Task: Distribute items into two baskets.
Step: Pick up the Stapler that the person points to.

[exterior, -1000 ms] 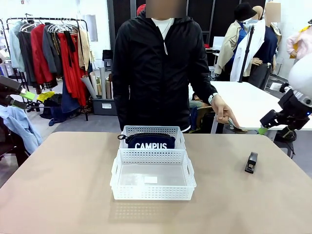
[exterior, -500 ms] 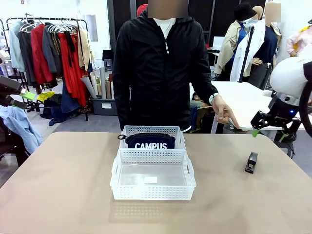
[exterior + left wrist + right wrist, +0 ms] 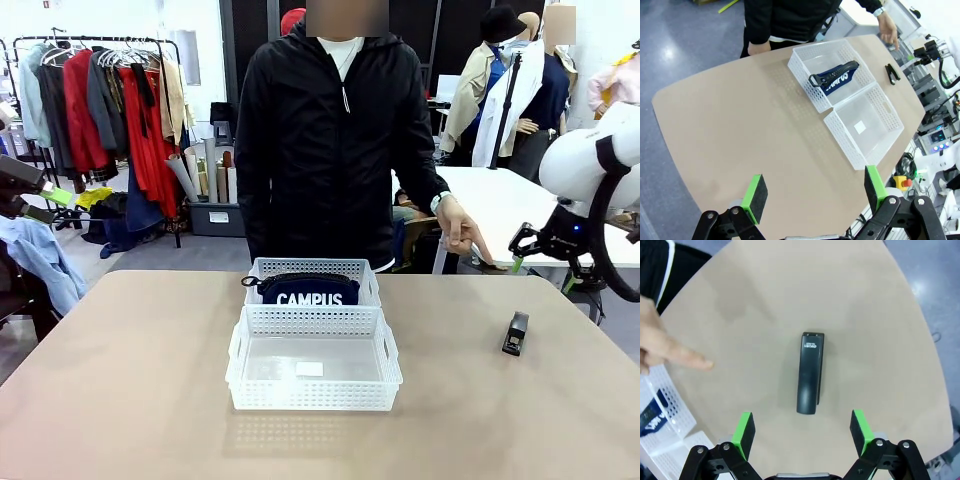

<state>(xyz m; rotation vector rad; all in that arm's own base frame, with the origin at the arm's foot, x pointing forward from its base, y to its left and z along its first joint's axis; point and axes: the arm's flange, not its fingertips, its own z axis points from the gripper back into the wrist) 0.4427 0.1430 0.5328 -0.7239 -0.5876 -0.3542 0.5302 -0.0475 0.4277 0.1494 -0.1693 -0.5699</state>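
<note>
The right claw is seen wide open with nothing held, and it is pointed down at the table. One black stapler is seen lying flat just ahead of it, in the middle of the frame. At the left edge a person's hand is cut off, with one finger stretched toward the stapler but not touching it. The left claw is also spread open and empty, and it is held high over the table. Two white baskets are counted, set touching: the near basket and the far basket. One blue pouch is seen inside the far basket, its lower part hidden by the near basket's wall.
</note>
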